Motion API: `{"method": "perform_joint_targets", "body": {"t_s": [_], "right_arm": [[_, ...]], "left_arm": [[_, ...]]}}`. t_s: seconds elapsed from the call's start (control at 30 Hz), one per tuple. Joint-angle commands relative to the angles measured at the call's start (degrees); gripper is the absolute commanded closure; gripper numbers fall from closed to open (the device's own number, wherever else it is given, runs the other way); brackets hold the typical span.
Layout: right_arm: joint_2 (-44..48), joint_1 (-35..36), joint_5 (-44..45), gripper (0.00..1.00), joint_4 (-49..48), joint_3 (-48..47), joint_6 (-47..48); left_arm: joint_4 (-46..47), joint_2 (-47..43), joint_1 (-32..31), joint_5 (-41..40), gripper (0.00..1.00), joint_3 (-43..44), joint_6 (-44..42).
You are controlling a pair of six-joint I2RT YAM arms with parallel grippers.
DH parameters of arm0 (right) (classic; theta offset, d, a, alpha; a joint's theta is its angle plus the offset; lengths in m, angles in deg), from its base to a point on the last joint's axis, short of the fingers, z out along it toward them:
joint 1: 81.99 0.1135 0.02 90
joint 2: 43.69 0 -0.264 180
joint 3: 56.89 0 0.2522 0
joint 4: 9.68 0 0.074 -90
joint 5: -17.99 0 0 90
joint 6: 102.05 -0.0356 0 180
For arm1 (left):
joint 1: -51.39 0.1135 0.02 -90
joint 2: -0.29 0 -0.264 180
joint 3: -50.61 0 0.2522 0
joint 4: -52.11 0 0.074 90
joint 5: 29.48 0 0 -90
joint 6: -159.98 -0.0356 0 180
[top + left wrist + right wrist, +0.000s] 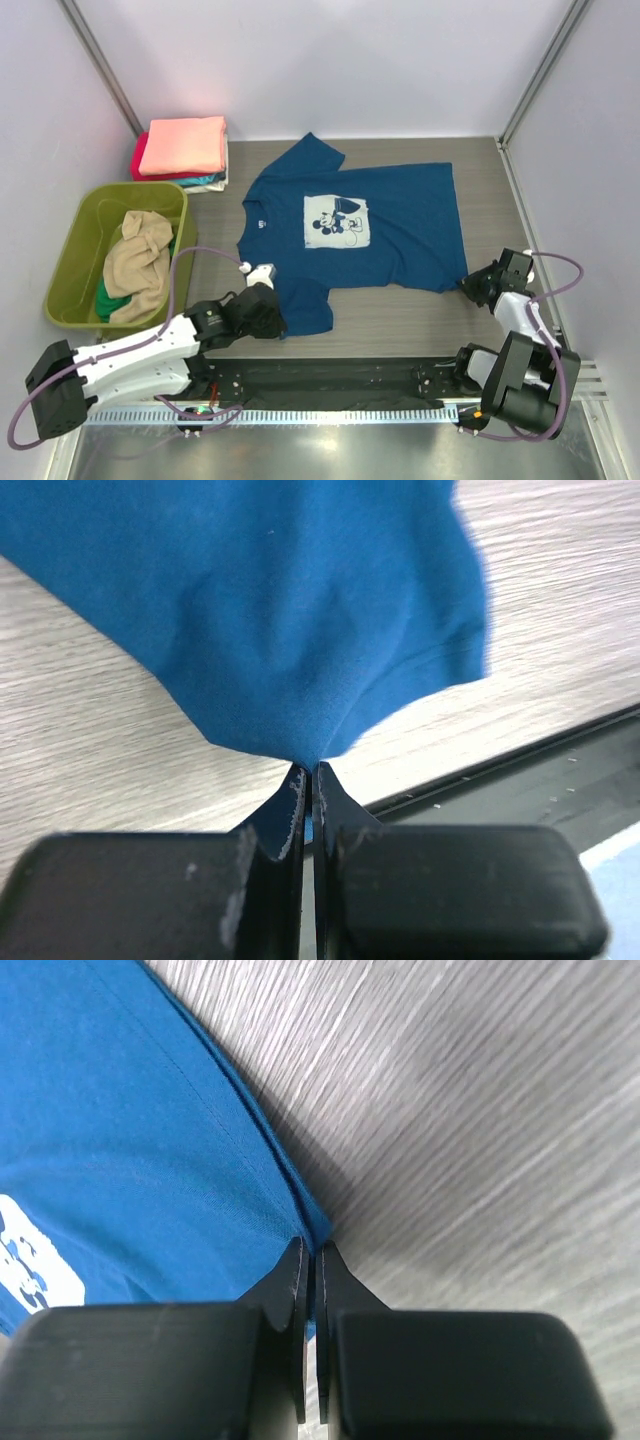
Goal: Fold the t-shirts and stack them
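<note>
Left hand [308, 777] is pinched shut on the near sleeve of the navy blue shirt [380, 215]. The right hand [308, 1255] is clamped the same way on the near hem corner. Both wrist cams show cloth nipped between closed fingers.

The shirt itself lies spread flat on the tabletop [400, 318], print side up, collar to the left and hem to the right. I read this as the start of the 1st lengthwise fold, taking the near long edge up and over towards the far side.

How I'd fly it:
- Raise both hands together, and only a little, so the middle of the shirt doesn't drag.
- Have the 2 grips pull gently apart so the edge between them runs straight. Slack there is where wrinkles come from.
- The left grip looks like it's on a bunched bit of sleeve, not a clean edge. I'd watch for it slipping or the sleeve flopping out sideways.
- Carry over at an equal pace, lay the edge down parallel to the far one, and let go only once the cloth is resting.

At the far left sits the stack of folded shirts [182, 150], salmon-pink on top. Nearer to me is the olive-green tub [80, 250] with a tan shirt [138, 262] and a green shirt [108, 296] in it. I'd mind the left elbow near that tub.
</note>
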Motion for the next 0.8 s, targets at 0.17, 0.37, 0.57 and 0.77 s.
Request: {"method": "perform_joint_targets", "body": {"t_s": [0.17,0.37,0.57,0.77], "right_arm": [[6.8,0.3,-1.2,0.99,6.2,-1.8,0.8],[5.5,0.3,-3.9,0.99,6.2,-7.5,-0.7],[0.7,0.4,-4.9,0.99,5.2,-14.2,-2.4],[-7.2,0.7,-4.9,0.99,2.8,-22.0,-3.6]], "left_arm": [[-7.6,-6.9,0.2,-5.3,1.0,7.5,-3.8],[-10.1,-3.5,2.9,-8.8,1.0,16.4,-9.8],[-8.4,4.4,12.1,-6.1,1.0,24.6,-18.2],[-6.6,13.9,24.5,-2.0,1.0,35.5,-24.6]]}}
